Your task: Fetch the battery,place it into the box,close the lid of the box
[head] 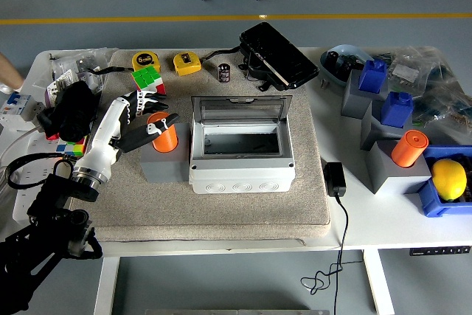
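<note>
Where fingers clasp: hand [151,125], unlabeled orange battery [164,132].

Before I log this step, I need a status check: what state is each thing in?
Box: open, nothing visible inside.
Lid: raised at the back.
Orange battery: standing in the grey holder, held.
Left hand: closed on the battery.
Second orange battery: standing in its holder, untouched.

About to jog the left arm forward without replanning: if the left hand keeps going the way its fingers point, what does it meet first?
The left hand points right; its fingers already close around the orange battery standing in the grey holder. Beyond that lies the open white box, though depth is uncertain.
</note>
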You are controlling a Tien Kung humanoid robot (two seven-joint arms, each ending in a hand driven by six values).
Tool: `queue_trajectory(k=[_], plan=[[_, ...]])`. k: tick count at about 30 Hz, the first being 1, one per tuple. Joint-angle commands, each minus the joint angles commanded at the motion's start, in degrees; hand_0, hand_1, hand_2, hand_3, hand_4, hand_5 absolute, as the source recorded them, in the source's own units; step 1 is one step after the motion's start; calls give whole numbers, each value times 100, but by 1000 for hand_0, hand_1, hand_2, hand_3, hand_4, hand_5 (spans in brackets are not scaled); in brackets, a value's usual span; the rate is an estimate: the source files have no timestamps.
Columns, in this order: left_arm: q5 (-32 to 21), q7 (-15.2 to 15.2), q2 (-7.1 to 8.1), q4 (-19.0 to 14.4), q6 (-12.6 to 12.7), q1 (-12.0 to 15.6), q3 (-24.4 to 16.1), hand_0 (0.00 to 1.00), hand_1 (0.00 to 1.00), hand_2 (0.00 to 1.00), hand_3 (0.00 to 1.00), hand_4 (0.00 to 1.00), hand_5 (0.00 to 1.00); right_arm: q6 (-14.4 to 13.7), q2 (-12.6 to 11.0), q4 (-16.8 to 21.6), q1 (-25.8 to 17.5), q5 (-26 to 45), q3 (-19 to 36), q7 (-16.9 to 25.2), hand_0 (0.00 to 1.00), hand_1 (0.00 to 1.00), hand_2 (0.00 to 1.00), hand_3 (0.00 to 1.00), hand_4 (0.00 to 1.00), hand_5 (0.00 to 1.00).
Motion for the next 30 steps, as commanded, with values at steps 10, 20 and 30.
queue_trajectory(k=[10,20,30], plan=[[-96,50,-84,166,-25,-91,205,661,646,614,676,998,417,0,-9,-4,1,2,3,-1,605,634,616,548,928,472],[-433,37,-201,320,-44,-146,290,528,592,588,651,998,345,4,2,9,15,4,-23,1,607,634,616,548,928,471],[-604,29,-249,457,-9,-202,383,505,447,485,531,998,146,2,-1,4,20,8,-22,3,606,634,616,548,930,471]])
